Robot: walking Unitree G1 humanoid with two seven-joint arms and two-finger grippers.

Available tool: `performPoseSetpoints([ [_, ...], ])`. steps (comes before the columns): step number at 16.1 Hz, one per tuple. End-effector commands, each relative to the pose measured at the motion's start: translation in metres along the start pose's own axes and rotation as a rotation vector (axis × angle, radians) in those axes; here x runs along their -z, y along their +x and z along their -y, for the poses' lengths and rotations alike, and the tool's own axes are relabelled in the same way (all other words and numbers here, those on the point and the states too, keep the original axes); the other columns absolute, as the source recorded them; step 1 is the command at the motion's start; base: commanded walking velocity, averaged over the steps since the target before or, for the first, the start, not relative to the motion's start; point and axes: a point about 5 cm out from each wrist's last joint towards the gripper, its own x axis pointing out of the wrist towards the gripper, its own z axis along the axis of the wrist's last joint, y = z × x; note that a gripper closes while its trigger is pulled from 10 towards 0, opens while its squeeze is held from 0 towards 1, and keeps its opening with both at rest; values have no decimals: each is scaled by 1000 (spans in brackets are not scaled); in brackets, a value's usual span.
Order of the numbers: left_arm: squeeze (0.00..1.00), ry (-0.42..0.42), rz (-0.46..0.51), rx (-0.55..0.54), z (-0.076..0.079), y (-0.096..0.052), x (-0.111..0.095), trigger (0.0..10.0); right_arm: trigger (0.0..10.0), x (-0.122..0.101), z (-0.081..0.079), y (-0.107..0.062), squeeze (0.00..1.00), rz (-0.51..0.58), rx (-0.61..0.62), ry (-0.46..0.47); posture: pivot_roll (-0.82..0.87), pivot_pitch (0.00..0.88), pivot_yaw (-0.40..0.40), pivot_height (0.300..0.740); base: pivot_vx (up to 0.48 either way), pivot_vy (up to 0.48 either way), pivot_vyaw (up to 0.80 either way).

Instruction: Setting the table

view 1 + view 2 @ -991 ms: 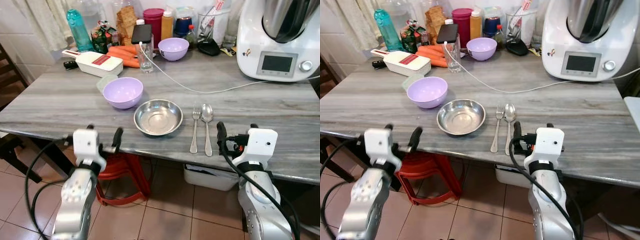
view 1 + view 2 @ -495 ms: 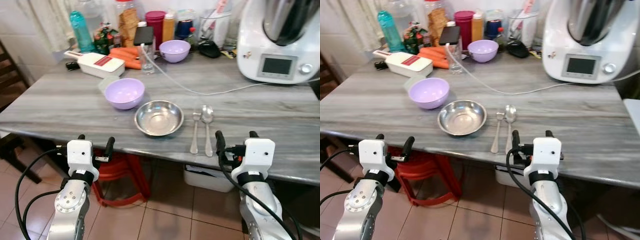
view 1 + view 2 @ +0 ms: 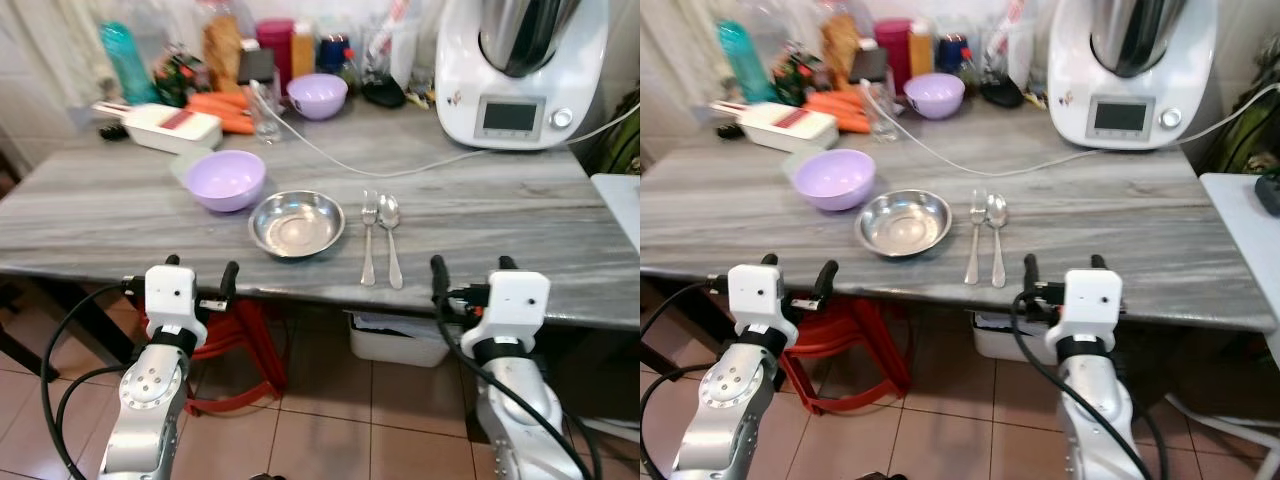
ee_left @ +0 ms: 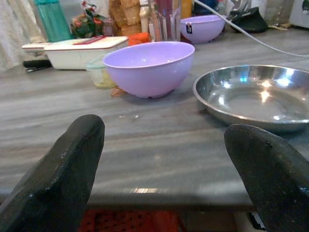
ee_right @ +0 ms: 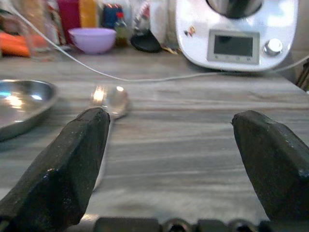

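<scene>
Table edge (image 3: 300,278): both claws (image 3: 200,284) (image 3: 468,280) spread, just short.

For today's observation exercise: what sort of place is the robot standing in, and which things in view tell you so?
Most likely a home kitchen or dining corner. A grey table carries a metal dish with a fork and spoon beside it, carrots, jars, and a white cooking appliance.

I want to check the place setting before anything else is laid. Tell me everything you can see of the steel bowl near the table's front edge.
The steel bowl is round, shallow and shiny, seemingly polished metal, with a flat bottom and a low flared rim. It looks empty and sits upright on the grey table, close to its front edge. The nearer purple bowl stands just to its left, seemingly apart; the fork and spoon lie to its right, apart from it. Nothing holds it.
</scene>
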Motion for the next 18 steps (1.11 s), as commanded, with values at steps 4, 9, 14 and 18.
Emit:
performPoseSetpoints([
  [4,0,3,-16,1,-1,1,2,10000,10000,5,5,1,0,-23,26,-2,-109,40,84,740,-326,0,0],
  [9,0,14,-7,15,0,3,0,10000,10000,6,2,3,0,-24,34,18,-102,34,92,740,-329,0,0],
  [14,0,17,-9,27,2,4,0,10000,10000,7,2,5,0,-25,38,21,-102,34,92,740,-327,0,0],
  [18,0,-36,12,130,10,1,-3,10000,10000,6,3,8,0,-19,43,22,-101,37,88,740,-77,0,0],
])
